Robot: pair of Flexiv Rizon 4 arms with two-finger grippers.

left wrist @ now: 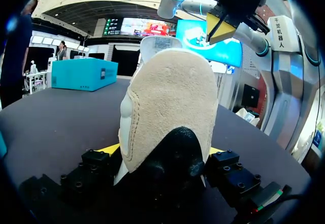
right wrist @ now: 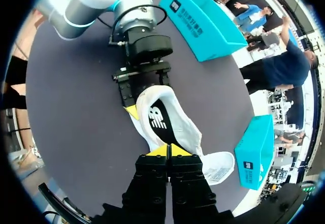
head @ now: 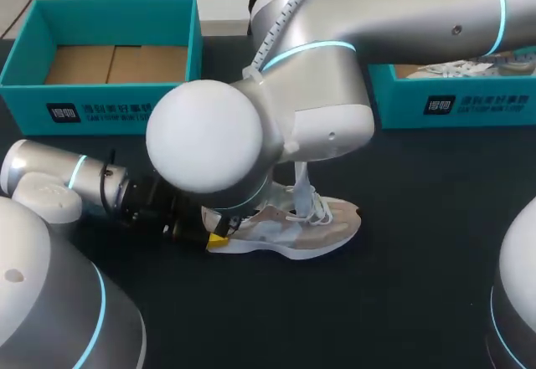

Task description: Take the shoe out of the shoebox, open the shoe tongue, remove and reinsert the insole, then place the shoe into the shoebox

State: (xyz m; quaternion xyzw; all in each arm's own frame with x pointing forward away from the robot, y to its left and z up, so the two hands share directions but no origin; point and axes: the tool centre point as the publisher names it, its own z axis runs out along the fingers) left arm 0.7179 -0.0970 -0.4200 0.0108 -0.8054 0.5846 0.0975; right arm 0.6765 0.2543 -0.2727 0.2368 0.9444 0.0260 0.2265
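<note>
"Teal boxes with print on them: how many, and what writing shows?"

"2. The left shoebox (head: pixel 100 108) is open with a bare cardboard floor, and the right shoebox (head: pixel 469 105) sits half under the right arm. Each front wall bears 1 dark logo block and dark characters, too small to make out. The insole (right wrist: pixel 157 118) carries 1 white logo, the tongue (right wrist: pixel 219 169) 1 printed label."

"And the grippers?"

"The left gripper (left wrist: pixel 162 150) has its 2 fingers spread wide and clamped on the heel of the 1 shoe (head: pixel 293 231), which stands on its sole on the dark table (head: pixel 419 302), in front of both boxes. The right gripper (right wrist: pixel 167 152) has its tips pressed together just over the shoe's opening, beside the raised tongue. They pinch nothing."
</note>
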